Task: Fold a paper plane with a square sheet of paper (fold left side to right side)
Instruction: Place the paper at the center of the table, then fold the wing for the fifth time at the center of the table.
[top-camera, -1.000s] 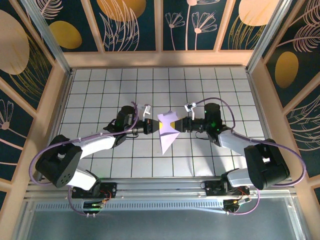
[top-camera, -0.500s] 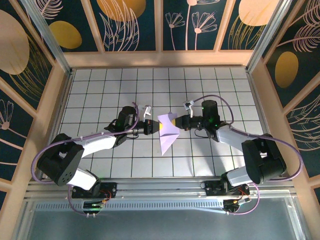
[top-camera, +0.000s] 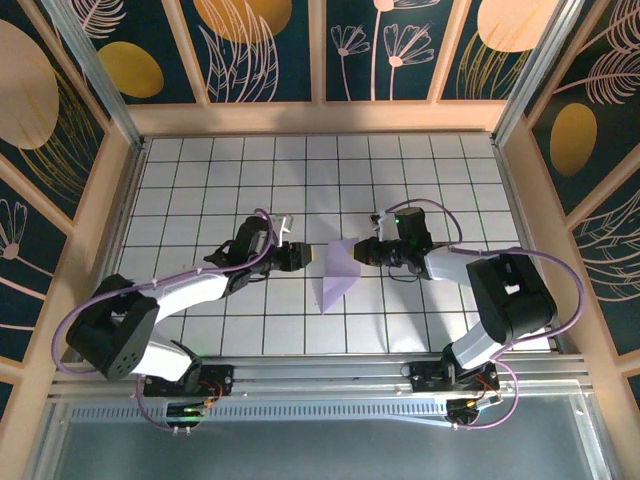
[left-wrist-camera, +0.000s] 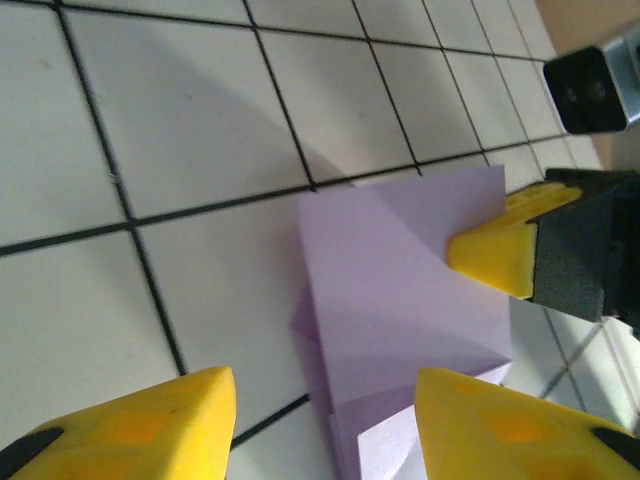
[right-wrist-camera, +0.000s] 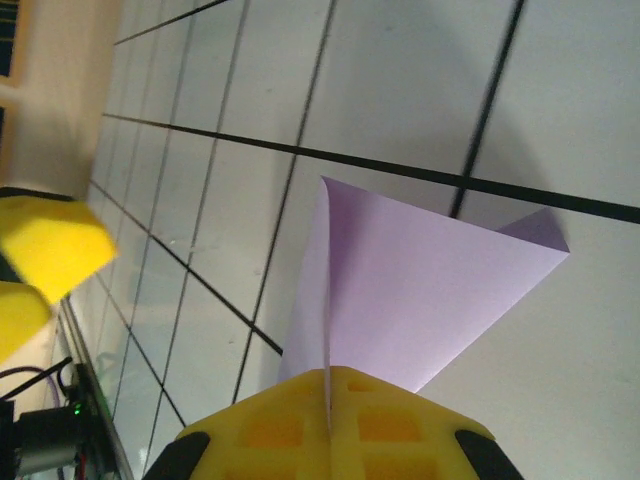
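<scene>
no legible text or markings anywhere

Bright even light, soft shadow beside the paper, close foreground blurred in both wrist views

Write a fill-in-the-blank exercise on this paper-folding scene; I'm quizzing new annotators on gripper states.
1. The right gripper is ___ on the folded lavender paper.
2. The left gripper has its jaws ___ beside the paper, gripping nothing.
3. The pads of both grippers are ___ in colour.
Missing words: shut; open; yellow.
</scene>
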